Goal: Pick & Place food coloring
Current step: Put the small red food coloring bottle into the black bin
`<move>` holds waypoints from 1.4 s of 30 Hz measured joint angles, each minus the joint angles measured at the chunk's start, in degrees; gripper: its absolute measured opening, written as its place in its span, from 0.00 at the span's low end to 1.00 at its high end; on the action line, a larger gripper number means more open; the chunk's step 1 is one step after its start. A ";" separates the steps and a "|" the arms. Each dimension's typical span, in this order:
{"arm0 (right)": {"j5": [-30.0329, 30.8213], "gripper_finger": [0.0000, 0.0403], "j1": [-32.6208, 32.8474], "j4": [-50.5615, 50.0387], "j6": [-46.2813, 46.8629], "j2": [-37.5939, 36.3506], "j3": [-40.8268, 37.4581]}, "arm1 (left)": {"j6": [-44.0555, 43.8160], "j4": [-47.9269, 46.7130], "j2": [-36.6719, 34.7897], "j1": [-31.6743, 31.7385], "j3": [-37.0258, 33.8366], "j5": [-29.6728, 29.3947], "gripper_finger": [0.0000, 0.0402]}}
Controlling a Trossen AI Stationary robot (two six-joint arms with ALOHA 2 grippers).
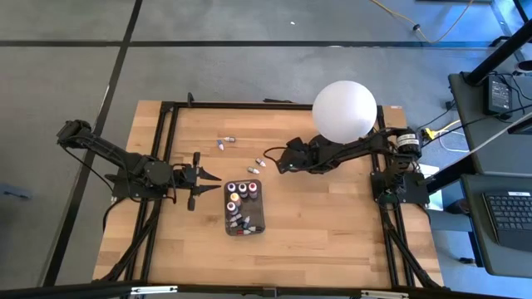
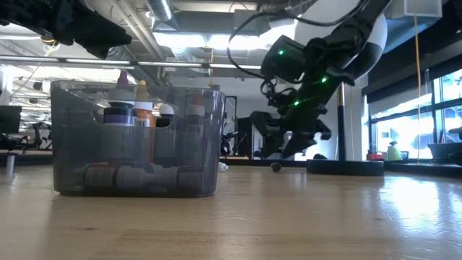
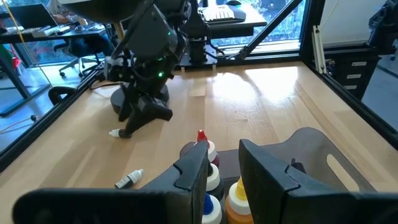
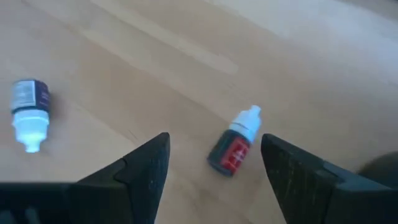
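A dark grey tray (image 1: 259, 218) in the middle of the table holds several food coloring bottles, some upright and some lying down. Loose bottles lie on the wood beyond its far side. One with a red label and white cap (image 4: 234, 149) lies on its side, and my right gripper (image 4: 215, 140) hovers over it, slanting down and open, a finger on either side without touching. A purple-labelled bottle (image 4: 28, 111) lies farther off. My left gripper (image 1: 208, 176) waits open just left of the tray, holding nothing; its wrist view looks over the tray's bottles (image 3: 201, 138).
A big white globe lamp (image 1: 344, 109) stands at the table's far right, close over my right arm. Two more small bottles (image 1: 226, 140) lie toward the far left of the loose group. Black frame rails (image 1: 164, 158) run along the table's left and right sides.
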 joint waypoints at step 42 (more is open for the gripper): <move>-16.26 0.22 5.60 6.82 -18.67 6.15 5.75 | -0.11 0.01 0.00 0.02 0.02 0.00 0.22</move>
